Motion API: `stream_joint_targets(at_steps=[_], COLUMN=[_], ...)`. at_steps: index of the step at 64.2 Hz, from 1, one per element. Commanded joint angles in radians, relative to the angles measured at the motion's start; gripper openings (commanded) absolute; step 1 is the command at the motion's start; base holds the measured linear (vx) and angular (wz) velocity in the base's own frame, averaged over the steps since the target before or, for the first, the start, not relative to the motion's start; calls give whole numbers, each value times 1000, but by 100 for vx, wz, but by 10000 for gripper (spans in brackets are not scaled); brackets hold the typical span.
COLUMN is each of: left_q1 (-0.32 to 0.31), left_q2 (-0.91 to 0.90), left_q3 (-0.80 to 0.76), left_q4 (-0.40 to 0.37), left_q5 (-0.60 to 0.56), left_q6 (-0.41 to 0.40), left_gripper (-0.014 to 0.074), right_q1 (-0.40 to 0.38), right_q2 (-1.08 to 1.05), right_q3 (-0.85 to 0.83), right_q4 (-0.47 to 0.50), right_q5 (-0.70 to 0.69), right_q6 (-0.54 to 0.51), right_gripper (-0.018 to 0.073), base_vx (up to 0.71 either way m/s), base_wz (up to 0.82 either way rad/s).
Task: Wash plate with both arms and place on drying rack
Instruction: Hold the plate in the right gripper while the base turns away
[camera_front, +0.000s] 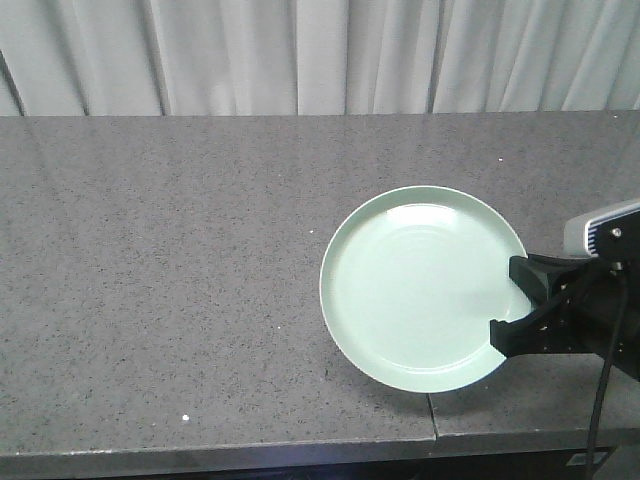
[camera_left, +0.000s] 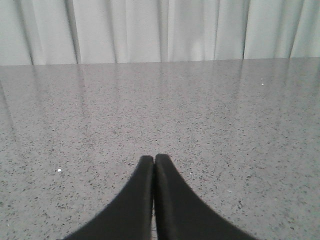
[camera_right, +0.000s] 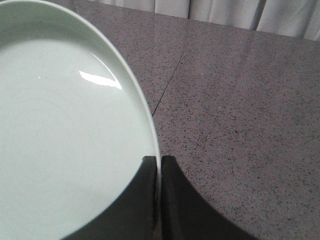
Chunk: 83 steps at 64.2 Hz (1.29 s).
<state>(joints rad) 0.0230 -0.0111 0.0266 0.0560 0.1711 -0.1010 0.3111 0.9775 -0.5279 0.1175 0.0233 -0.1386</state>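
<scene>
Speckled grey countertop (camera_front: 150, 280); pale pleated curtain (camera_front: 300, 55) behind

Your right arm (camera_front: 600, 320) runs off the front view's right edge, and the right gripper (camera_front: 505, 300) covers a stretch of the plate (camera_front: 420, 290) rim. In the right wrist view, the plate is cropped at left and bottom. The left gripper (camera_left: 154, 160) is cut off below. A white speck (camera_front: 185, 416) on the counter (camera_front: 150, 250) is too small to identify.

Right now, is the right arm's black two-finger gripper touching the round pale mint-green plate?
Touching. In the right wrist view the right gripper pinches the plate by its rim, no gap.
</scene>
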Motion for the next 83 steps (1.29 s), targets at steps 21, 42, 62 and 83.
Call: stream_joint_targets(at_steps=[21, 42, 62, 83], left_q1=[-8, -8, -8, -8], left_q2=[-16, -16, -16, -16], left_q3=[22, 22, 22, 22], left_q4=[-9, -9, -9, -9], left_q5=[-70, -70, -70, -70], left_q6=[-3, -3, -3, -3], left_gripper=[-6, -6, -6, -6], right_q1=[-7, -7, -7, -7], right_q2=[-14, -14, -14, -14], right_q3=[-29, -29, -29, -29], right_q4=[0, 0, 0, 0], right_q5=[-83, -83, -83, -83], right_q6=[-7, -7, -7, -7], right_gripper=[-8, -8, -8, -8], base_vx=[0, 0, -2, -5], base_wz=[0, 0, 9, 22])
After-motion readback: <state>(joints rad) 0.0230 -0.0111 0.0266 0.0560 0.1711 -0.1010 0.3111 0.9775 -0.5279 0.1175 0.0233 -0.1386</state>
